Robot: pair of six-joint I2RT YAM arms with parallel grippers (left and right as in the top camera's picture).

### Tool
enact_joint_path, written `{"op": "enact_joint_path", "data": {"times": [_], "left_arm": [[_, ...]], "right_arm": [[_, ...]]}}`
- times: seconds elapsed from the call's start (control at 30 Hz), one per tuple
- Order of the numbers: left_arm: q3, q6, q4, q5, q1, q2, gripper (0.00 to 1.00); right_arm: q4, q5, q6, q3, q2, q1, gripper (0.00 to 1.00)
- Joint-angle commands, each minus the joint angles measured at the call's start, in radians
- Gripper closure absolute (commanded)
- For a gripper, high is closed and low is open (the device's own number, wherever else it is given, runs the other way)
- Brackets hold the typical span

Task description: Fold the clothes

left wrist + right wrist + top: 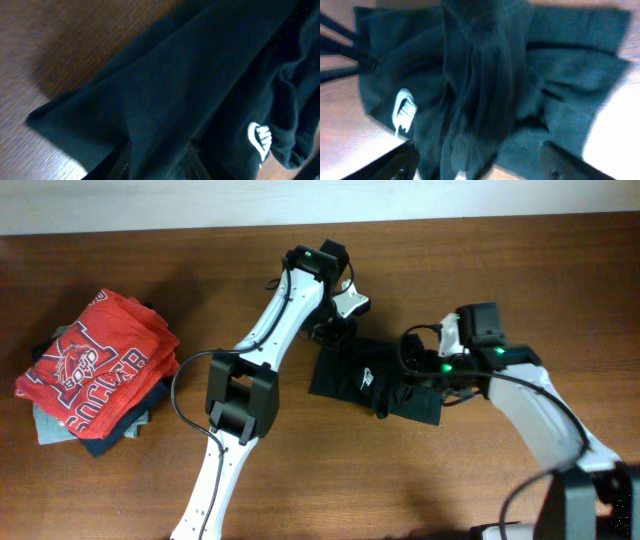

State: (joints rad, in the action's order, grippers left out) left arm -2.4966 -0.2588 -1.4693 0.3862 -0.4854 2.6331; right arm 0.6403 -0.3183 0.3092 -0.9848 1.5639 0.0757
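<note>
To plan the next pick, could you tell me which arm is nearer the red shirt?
Left. The left arm stands between the red shirt and the dark garment; the right arm is on the far side of it.

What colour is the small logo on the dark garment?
White, on the near-black garment; the logo shows clearest in the left wrist view.
</note>
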Motion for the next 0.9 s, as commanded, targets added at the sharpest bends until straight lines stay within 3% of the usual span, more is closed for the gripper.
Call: {"op": "enact_joint_path", "data": {"times": [0.0, 0.13, 0.23, 0.33, 0.43, 0.53, 0.63, 0.73, 0.87], "left_arm": [[-0.008, -0.027, -0.002, 0.026, 0.001, 0.024, 0.64], [-0.008, -0.027, -0.003, 0.025, 0.001, 0.024, 0.64], [-0.008, -0.027, -0.01, 0.006, 0.001, 0.024, 0.64], [-0.008, -0.027, -0.021, -0.016, 0.001, 0.024, 0.64], [-0.008, -0.027, -0.02, -0.016, 0.003, 0.024, 0.64], [-0.008, -0.027, -0.021, -0.023, 0.004, 0.024, 0.64], [-0.008, -0.027, -0.025, -0.039, 0.004, 0.024, 0.64], [-0.008, -0.027, -0.025, -0.039, 0.004, 0.024, 0.64], [-0.008, -0.027, -0.028, -0.039, 0.004, 0.024, 0.64]], "right_arm": [[-0.033, 0.027, 0.068, 0.006, 0.103, 0.039, 0.25], [-0.027, 0.037, 0.093, 0.005, 0.162, 0.035, 0.51], [0.023, 0.073, 0.092, 0.003, 0.15, 0.011, 0.59], [0.101, 0.122, 0.088, 0.003, 0.122, -0.05, 0.59], [0.138, 0.128, 0.061, 0.002, 0.114, -0.109, 0.46], [0.153, 0.098, 0.019, 0.002, 0.114, -0.153, 0.44], [0.164, -0.127, -0.096, -0.019, 0.106, -0.187, 0.46], [0.164, -0.341, -0.153, -0.049, 0.074, -0.19, 0.59], [0.15, -0.455, -0.151, -0.073, 0.013, -0.171, 0.96]]}}
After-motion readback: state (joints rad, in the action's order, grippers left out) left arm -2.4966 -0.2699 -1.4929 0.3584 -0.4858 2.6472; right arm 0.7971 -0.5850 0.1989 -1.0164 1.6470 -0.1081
